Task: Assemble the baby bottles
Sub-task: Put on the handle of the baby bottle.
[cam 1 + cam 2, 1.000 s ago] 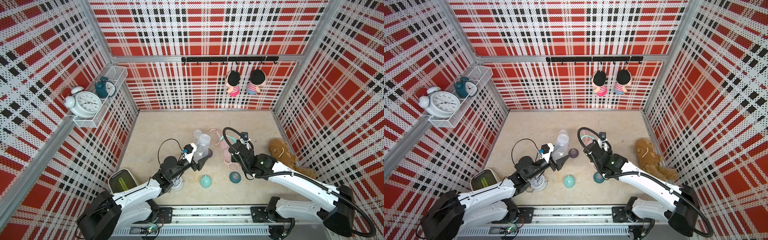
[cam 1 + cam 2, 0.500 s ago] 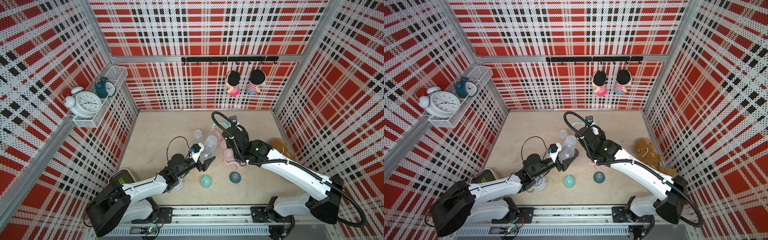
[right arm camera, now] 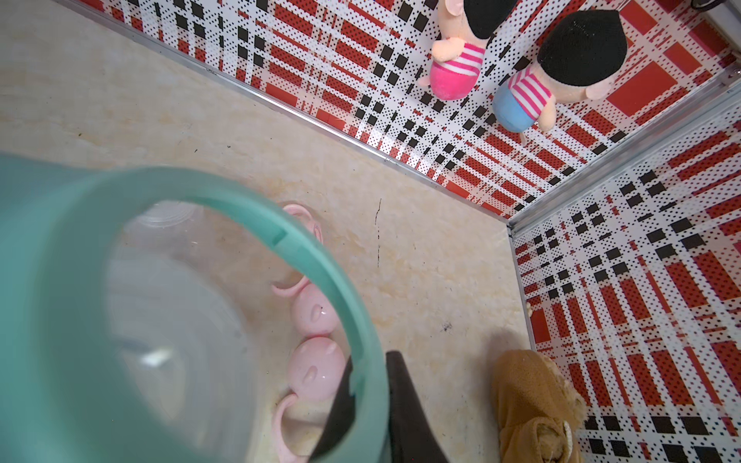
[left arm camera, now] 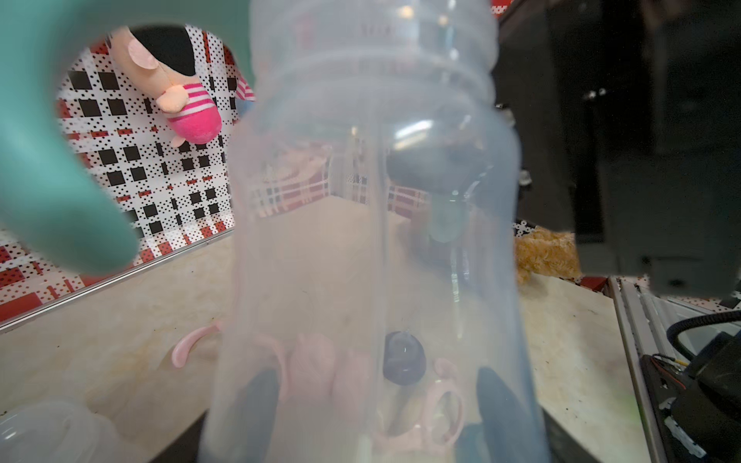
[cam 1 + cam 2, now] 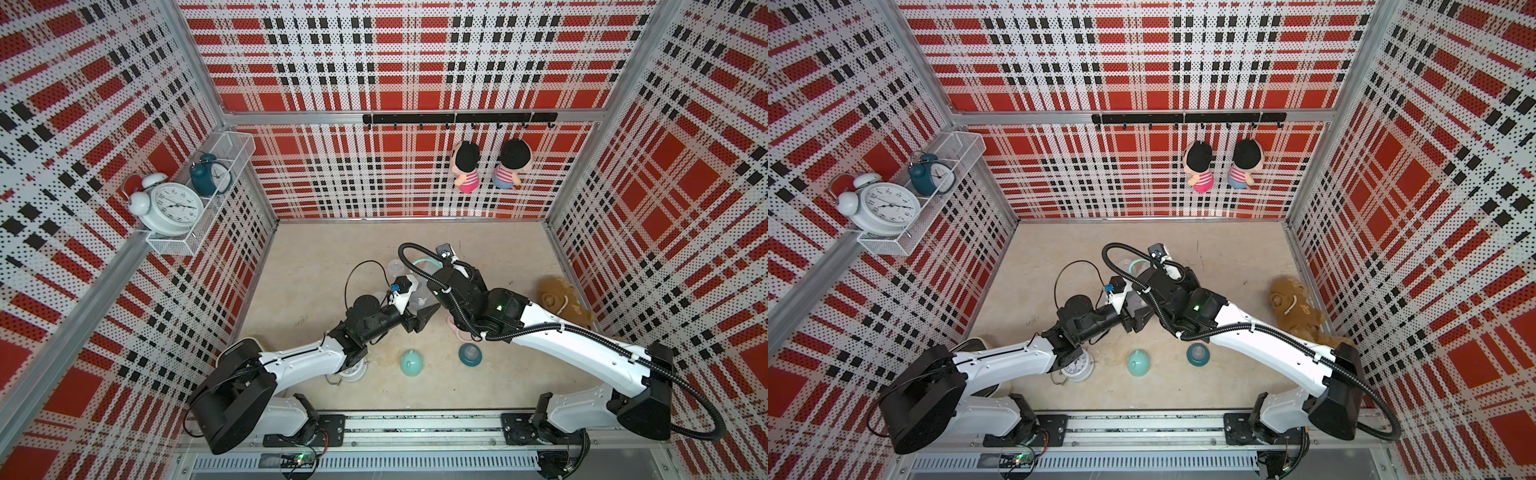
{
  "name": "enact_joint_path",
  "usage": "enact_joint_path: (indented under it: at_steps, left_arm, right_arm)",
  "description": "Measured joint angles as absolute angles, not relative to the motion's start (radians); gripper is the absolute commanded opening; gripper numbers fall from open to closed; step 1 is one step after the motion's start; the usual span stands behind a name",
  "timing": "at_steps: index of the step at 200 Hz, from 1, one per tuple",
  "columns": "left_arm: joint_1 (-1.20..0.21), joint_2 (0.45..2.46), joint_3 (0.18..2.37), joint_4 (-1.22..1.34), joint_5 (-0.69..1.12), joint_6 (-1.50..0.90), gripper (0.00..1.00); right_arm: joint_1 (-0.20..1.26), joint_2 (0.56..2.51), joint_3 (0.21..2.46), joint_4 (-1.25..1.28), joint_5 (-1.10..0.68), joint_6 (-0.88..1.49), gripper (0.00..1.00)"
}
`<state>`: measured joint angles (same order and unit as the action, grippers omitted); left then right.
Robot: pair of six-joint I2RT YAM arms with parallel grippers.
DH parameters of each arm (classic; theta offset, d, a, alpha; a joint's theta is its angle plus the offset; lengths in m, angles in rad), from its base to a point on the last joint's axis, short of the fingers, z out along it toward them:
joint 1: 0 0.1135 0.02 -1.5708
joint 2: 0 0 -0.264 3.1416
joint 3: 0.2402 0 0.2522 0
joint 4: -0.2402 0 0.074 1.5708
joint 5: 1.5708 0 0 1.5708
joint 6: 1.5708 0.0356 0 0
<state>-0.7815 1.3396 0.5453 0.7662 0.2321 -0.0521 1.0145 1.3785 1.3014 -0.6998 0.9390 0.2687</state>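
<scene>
Centre of both top views, above the beige bench point(image 5: 324, 266): the left gripper point(image 4: 377, 405) pinches a clear plastic baby bottle point(image 4: 373, 240). Just right, the right gripper point(image 3: 371, 401) clamps a teal two-handled plastic ring point(image 3: 337, 276) near its threaded top.

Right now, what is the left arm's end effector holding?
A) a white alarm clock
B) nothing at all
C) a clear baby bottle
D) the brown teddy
C: in the left wrist view, the left end effector is clamped on the base of the clear baby bottle, which fills most of that picture.
</scene>
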Motion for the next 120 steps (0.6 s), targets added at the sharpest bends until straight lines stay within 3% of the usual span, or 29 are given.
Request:
enact_joint_path:
  at_steps: [120]
  left_arm:
    - [-0.757,1.373,0.567,0.732,0.29,-0.087,0.0]
  right_arm:
    - [1.074,1.385,1.293,-0.706,1.029,0.222,0.0]
